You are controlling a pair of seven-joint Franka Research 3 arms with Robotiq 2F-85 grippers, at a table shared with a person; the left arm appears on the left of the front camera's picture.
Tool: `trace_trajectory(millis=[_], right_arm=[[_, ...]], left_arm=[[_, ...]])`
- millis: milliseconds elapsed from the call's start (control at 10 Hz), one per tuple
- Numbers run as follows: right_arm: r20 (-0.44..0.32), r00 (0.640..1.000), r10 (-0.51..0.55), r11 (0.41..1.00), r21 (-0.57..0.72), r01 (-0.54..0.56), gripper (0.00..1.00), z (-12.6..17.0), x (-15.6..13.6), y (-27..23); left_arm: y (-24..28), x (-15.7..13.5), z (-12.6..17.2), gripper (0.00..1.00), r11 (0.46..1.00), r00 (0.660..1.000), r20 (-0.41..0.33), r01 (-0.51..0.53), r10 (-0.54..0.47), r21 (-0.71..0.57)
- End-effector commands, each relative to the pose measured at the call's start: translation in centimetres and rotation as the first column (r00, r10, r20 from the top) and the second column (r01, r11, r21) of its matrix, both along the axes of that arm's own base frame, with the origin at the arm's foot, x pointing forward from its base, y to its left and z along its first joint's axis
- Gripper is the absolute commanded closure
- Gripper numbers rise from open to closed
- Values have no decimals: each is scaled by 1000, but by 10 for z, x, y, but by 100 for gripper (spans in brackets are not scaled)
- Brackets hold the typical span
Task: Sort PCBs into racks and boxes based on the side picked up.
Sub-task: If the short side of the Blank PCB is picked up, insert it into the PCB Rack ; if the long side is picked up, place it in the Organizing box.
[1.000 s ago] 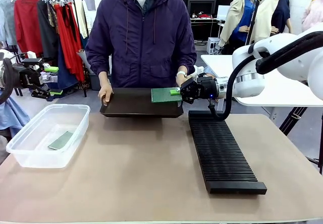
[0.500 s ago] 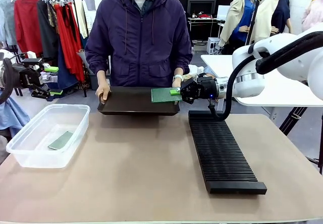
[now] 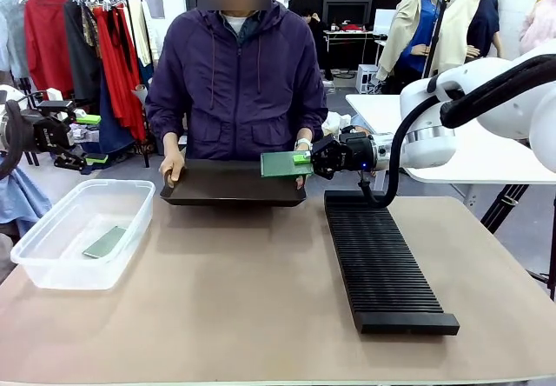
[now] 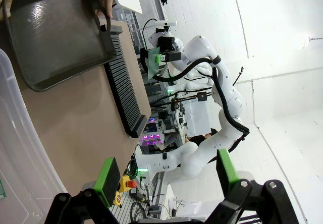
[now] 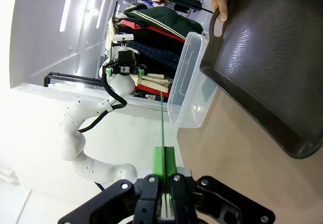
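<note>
The right gripper [image 3: 306,157] is clamped on one edge of a PCB [image 3: 283,163], holding it flat just above the right end of the tray [image 3: 230,184] that a person [image 3: 239,90] holds by both ends at the far side of the table [image 3: 243,299], near the far end of the rack [image 3: 382,260]. The left gripper [image 3: 91,138] hangs with jaws apart and nothing between them, off the table beyond the box [image 3: 52,256], in which a second PCB [image 3: 105,242] lies flat on the bottom
</note>
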State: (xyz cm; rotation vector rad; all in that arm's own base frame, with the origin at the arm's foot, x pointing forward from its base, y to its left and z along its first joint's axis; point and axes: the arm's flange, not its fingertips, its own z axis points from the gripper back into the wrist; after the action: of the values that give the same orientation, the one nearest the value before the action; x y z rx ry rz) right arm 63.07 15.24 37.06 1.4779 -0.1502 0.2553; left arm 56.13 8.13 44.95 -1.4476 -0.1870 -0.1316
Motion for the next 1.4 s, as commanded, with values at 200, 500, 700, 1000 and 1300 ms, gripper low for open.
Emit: trace_trajectory(millis=[200, 500, 700, 1000, 1300], right_arm=[[93, 994, 54, 997, 45, -58, 100, 15, -14, -45], [141, 989, 42, 997, 55, -50, 100, 21, -22, -88], [213, 977, 2, 998, 61, -15, 100, 20, -31, -124], [357, 934, 10, 1000, 10, -14, 100, 10, -48, -167], [556, 829, 60, 998, -33, -50, 100, -10, -60, -190]], left_arm=[[1, -1, 2, 0, 1000, 1000, 8, 1, -1, -2], [1, -1, 2, 0, 1000, 1000, 8, 1, -1, -2], [1, -1, 2, 0, 1000, 1000, 8, 1, -1, -2], [1, -1, 2, 0, 1000, 1000, 8, 1, -1, -2], [1, -1, 2, 0, 1000, 1000, 8, 1, -1, -2]])
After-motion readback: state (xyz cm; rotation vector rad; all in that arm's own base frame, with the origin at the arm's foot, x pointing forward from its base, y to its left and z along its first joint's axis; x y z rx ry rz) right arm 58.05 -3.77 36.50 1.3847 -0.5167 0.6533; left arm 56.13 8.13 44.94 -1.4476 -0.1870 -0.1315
